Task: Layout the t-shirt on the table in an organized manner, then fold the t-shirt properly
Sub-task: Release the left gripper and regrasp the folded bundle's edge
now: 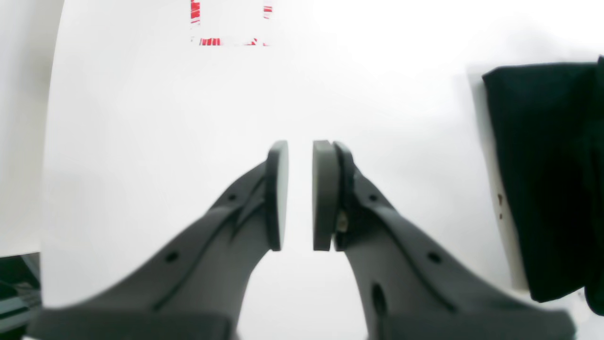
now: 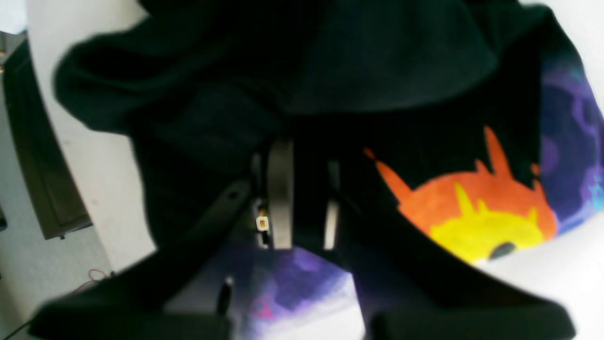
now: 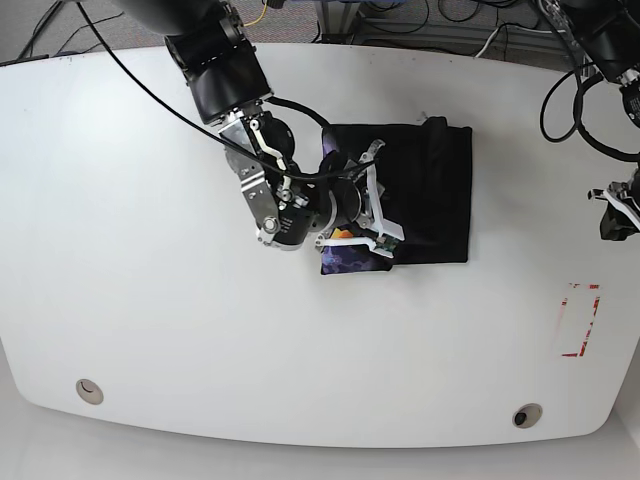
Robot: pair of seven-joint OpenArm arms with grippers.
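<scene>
- Right gripper (image 2: 304, 198) hovers nearly shut above the t-shirt (image 2: 377, 71), holding nothing; in the right wrist view black cloth shows through the narrow gap between its grey pads (image 2: 281, 189).
- Seen from the base view, this gripper (image 3: 372, 215) sits over the left part of the t-shirt (image 3: 430, 190), its arm reaching in from the far left.
- Left gripper (image 1: 300, 196) hovers over bare tabletop with its pads close together, a thin strip of white showing between them and nothing held.
- From the base camera, the left gripper (image 3: 615, 215) is at the right edge of the table (image 3: 150, 300), well apart from the cloth.
- Folded into a compact dark block, the t-shirt lies a little right of the table's centre, toward the far side.
- An orange-and-yellow sun face (image 2: 481, 212) on a purple patch shows at the shirt's near left corner, just beside the right gripper.
- Red tape outline (image 3: 580, 320) lies near the right edge, well apart from the shirt.
- Two round grommet holes (image 3: 89, 391) sit along the near edge.
</scene>
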